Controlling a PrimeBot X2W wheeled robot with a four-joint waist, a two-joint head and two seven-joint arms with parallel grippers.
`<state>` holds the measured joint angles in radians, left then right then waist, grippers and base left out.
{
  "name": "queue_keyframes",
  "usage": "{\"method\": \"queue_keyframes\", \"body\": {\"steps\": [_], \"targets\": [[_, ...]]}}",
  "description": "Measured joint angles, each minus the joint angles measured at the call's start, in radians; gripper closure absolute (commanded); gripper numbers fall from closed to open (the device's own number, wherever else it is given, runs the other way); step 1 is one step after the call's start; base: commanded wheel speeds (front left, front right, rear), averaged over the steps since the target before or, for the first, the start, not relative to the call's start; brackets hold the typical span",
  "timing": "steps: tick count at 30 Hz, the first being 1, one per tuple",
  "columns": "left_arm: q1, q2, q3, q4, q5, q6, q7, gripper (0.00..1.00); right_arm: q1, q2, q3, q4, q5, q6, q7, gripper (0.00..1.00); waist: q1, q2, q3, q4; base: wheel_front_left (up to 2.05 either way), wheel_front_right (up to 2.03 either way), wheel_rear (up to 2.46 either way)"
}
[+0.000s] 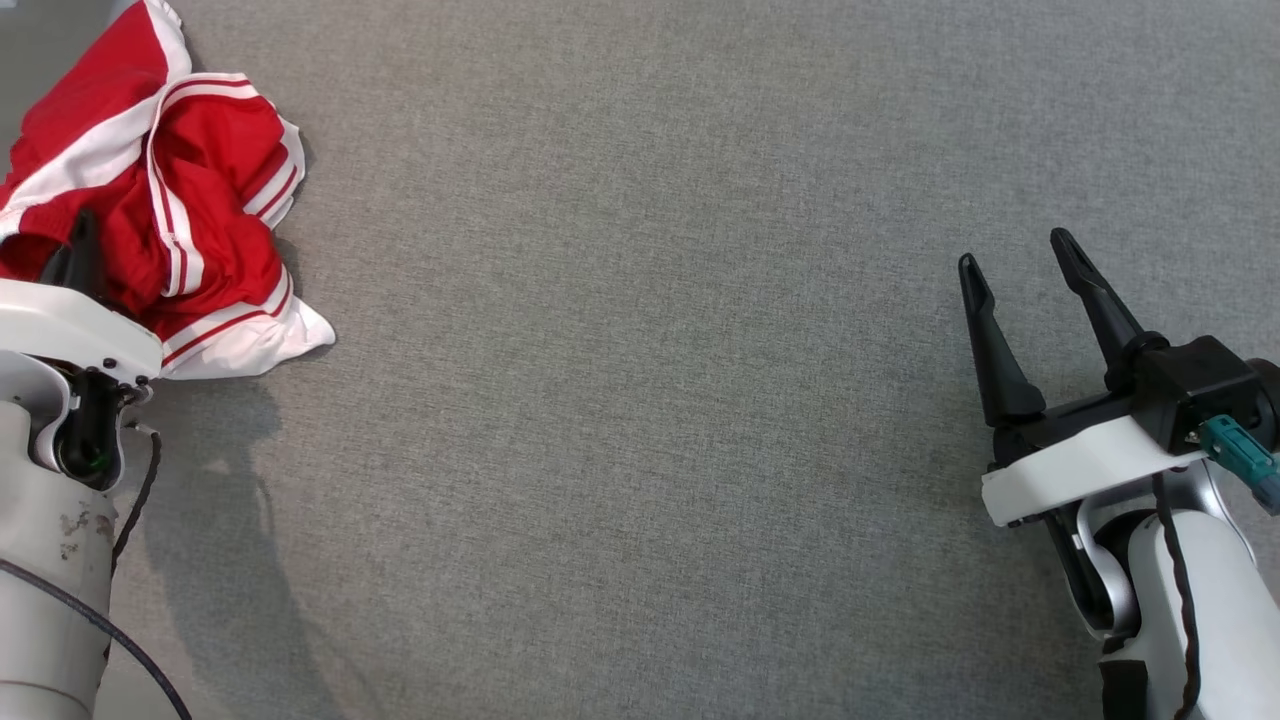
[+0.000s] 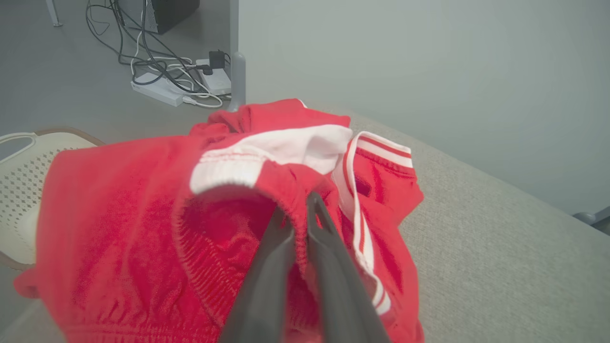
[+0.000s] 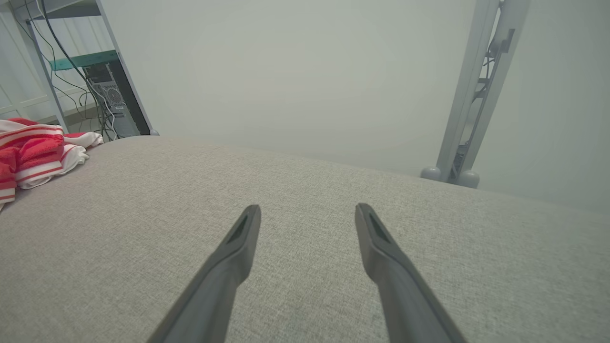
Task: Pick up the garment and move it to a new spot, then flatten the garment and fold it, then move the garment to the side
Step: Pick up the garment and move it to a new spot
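The red garment with white stripes (image 1: 190, 210) lies crumpled at the far left of the grey table. In the left wrist view the garment (image 2: 143, 228) bulges around my left gripper (image 2: 298, 209), whose two fingers are shut on a fold of its red ribbed hem. From the head camera the left gripper (image 1: 75, 255) is mostly buried in the cloth, with the white wrist just below it. My right gripper (image 1: 1015, 255) hovers open over bare table at the right, far from the garment (image 3: 33, 157). Nothing sits between the right gripper (image 3: 307, 212) fingers.
The grey fabric table (image 1: 640, 400) stretches wide between the two arms. Off the table's left edge stand a pale perforated basket (image 2: 24, 190), floor cables and a power strip (image 2: 176, 88). A metal frame post (image 3: 469, 95) rises behind the far table edge.
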<state>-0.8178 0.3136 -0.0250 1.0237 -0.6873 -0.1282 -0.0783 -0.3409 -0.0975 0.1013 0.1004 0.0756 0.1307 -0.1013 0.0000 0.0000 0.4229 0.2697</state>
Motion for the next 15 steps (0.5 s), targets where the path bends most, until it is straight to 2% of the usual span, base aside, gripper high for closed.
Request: {"method": "queue_keyframes", "body": {"steps": [7,12,14,15], "targets": [[-0.007,0.035,-0.06,-0.011,0.066,-0.001,-0.141,1.0,0.003,0.008,-0.013,0.008,-0.004,0.0,-0.006,0.0,0.0,0.0,-0.036,0.014,0.0,0.0,0.0],[-0.001,0.069,-0.071,-0.105,0.137,0.049,-0.178,1.0,0.018,0.022,-0.022,0.016,0.004,0.0,-0.023,0.0,0.0,0.0,-0.085,0.02,0.0,0.0,0.0],[0.022,0.076,-0.069,-0.17,0.159,0.07,-0.18,1.0,0.026,0.025,-0.026,0.021,0.007,0.0,-0.031,0.0,0.0,0.0,-0.109,0.02,0.0,0.0,0.0],[0.062,0.08,-0.059,-0.253,0.181,0.095,-0.181,1.0,0.031,0.028,-0.029,0.022,0.012,0.0,-0.033,0.0,0.0,0.0,-0.132,0.018,0.0,0.0,0.0]]}}
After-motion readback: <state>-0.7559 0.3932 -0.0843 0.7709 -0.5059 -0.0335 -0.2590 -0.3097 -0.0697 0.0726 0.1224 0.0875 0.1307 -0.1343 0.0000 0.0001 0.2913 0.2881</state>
